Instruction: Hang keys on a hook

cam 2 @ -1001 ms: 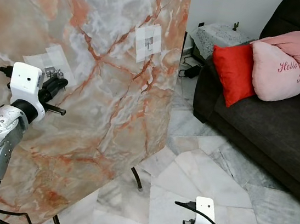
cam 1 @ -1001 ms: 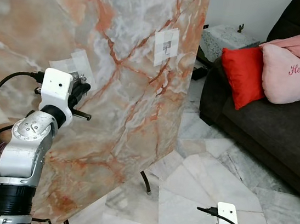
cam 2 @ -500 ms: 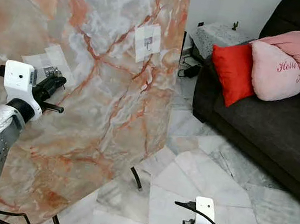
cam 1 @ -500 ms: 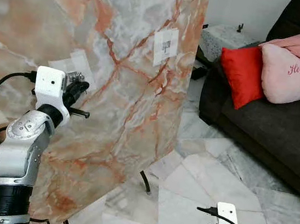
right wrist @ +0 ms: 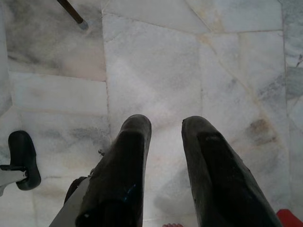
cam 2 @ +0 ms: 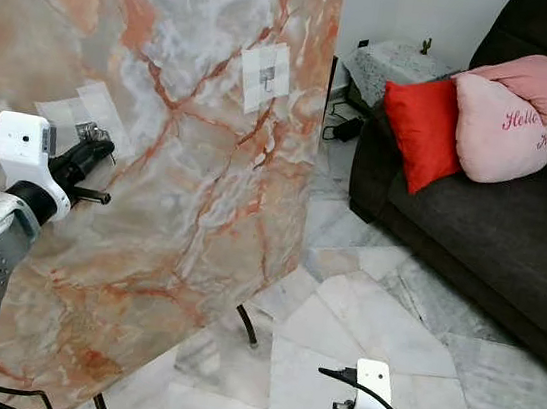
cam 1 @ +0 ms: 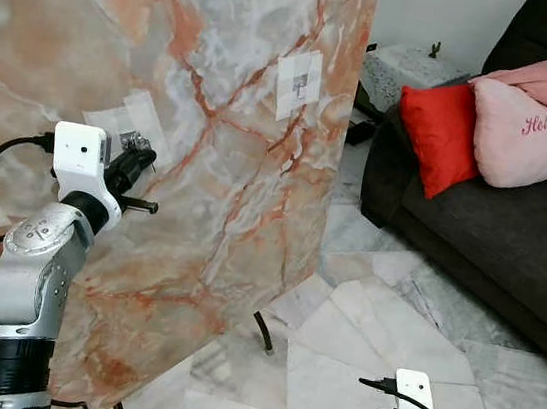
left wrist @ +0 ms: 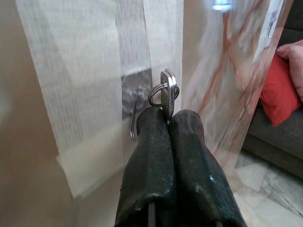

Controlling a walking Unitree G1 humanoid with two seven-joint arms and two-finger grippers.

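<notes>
Left claw (left wrist: 169, 118) pinching keys (left wrist: 166, 92) just beside taped hook (left wrist: 134, 113) on marble panel (cam 1: 236, 109); right claw (right wrist: 163, 125) parted above floor (right wrist: 156, 61)

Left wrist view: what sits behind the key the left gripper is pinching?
Behind the key, held in the left gripper, a metal hook hangs on a translucent pad stuck to the marble panel. The key's blade is covered by the fingers.
</notes>
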